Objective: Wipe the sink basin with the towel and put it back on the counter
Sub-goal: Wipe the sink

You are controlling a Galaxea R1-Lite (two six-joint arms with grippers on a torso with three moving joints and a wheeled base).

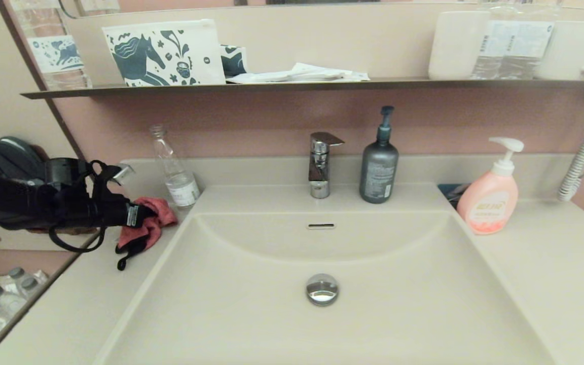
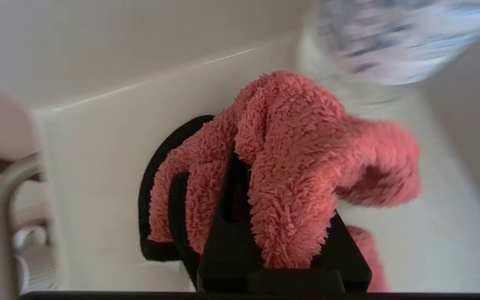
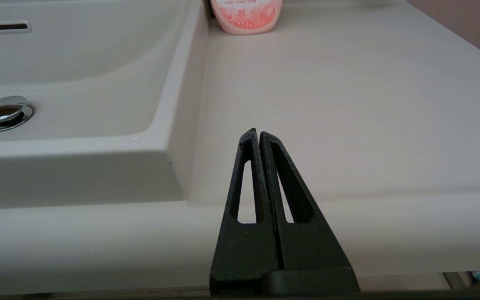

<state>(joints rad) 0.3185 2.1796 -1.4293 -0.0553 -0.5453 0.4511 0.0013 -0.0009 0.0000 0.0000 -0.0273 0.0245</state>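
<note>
Left claw (image 1: 142,215) is over the left side of the worktop (image 1: 69,314), clamped on the towel (image 1: 146,227). The coral-red cloth is bunched around the fingers, with black trim hanging off its lower edge. In the left wrist view the towel (image 2: 290,166) drapes over both sides of the closed black fingers (image 2: 231,233), with the pale worktop surface (image 2: 98,166) behind it. I can't tell whether the hanging trim touches the worktop.

The towel sits just left of the sink basin (image 1: 322,263), outside the bowl, and just beside a clear plastic bottle (image 1: 175,170) standing at the back corner (blurred in the left wrist view, close to the cloth).

The basin has its chrome drain plug (image 1: 322,289) at centre and the overflow slot (image 1: 321,226) on the back wall. A chrome faucet (image 1: 321,165) stands behind the basin, with a grey pump bottle (image 1: 378,165) right of it. A pink soap bottle (image 1: 489,200) stands on the right side of the worktop.

Right claw (image 3: 258,135) is parked low at the front edge of the worktop, right of the basin. Its fingers are pressed together and hold nothing. It doesn't show in the head view.

A wall shelf (image 1: 292,86) above carries a horse-print pouch (image 1: 162,53) and white mugs (image 1: 457,43).
</note>
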